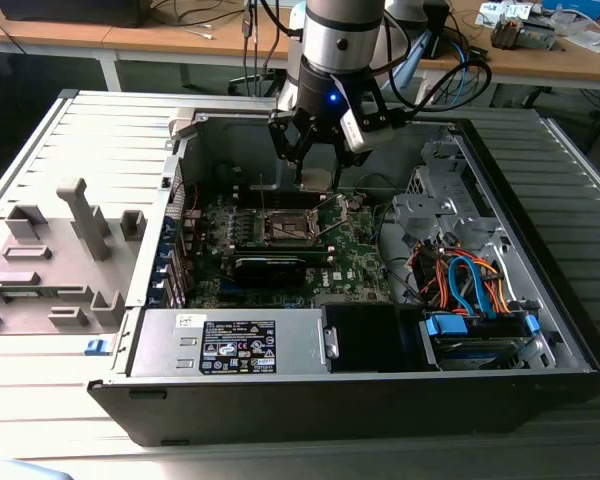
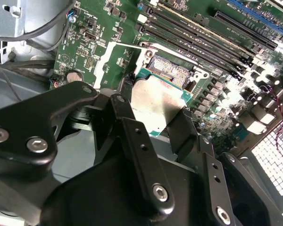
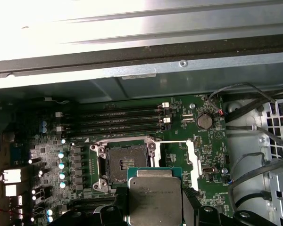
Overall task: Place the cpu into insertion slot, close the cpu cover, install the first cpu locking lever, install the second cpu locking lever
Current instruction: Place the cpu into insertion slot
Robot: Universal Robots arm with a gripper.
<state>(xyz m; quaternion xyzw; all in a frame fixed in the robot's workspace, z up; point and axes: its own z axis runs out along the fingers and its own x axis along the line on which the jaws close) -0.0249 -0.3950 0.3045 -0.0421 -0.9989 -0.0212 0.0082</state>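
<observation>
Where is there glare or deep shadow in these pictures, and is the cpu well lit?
In the first wrist view the ribbed panel is blown out to white, while the cpu is evenly lit; in the second wrist view glare washes out part of the motherboard and the fingers are dark; in the exterior view the inside of the case is in deep shadow.

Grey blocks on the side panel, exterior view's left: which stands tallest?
The narrow upright post with the wider head; the other blocks around it sit low.

Nothing stands between my end effector, gripping the cpu, and the insertion slot; the case wall rises beyond.
</observation>
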